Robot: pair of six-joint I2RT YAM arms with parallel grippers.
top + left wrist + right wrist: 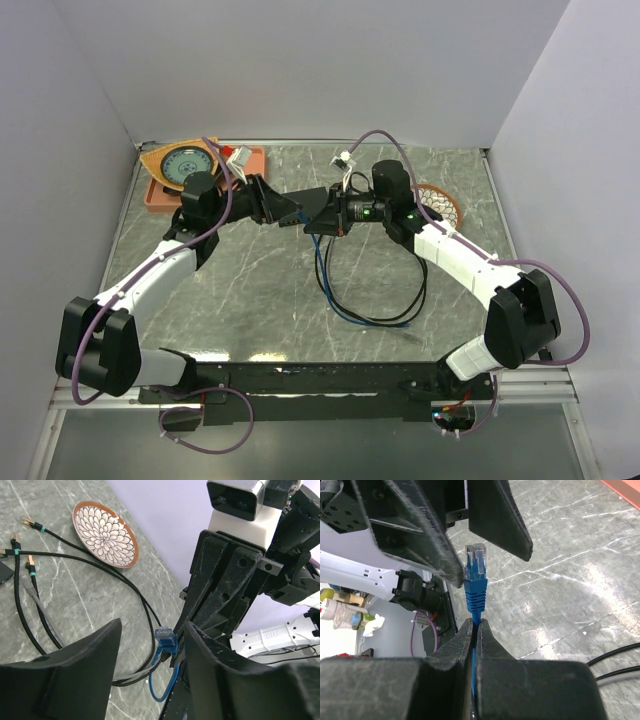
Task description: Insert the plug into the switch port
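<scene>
At the right wrist the plug (476, 575) shows; overhead it is just a bit of blue.

Plug (475, 575) in right gripper (475, 622), between fingers (502, 515) of left gripper (152, 630), cables (370, 312) on table (250, 290), plate (448, 206) right, tray (154, 197) back-left

Both arms reach in to the blue plug (476, 567). The right gripper (475, 626) pinches it tight from behind. The left gripper (152, 637) has its fingers apart around the plug's tip.

one blue plug (475, 575), one patterned dish (105, 534), one orange tray (155, 199)
</scene>
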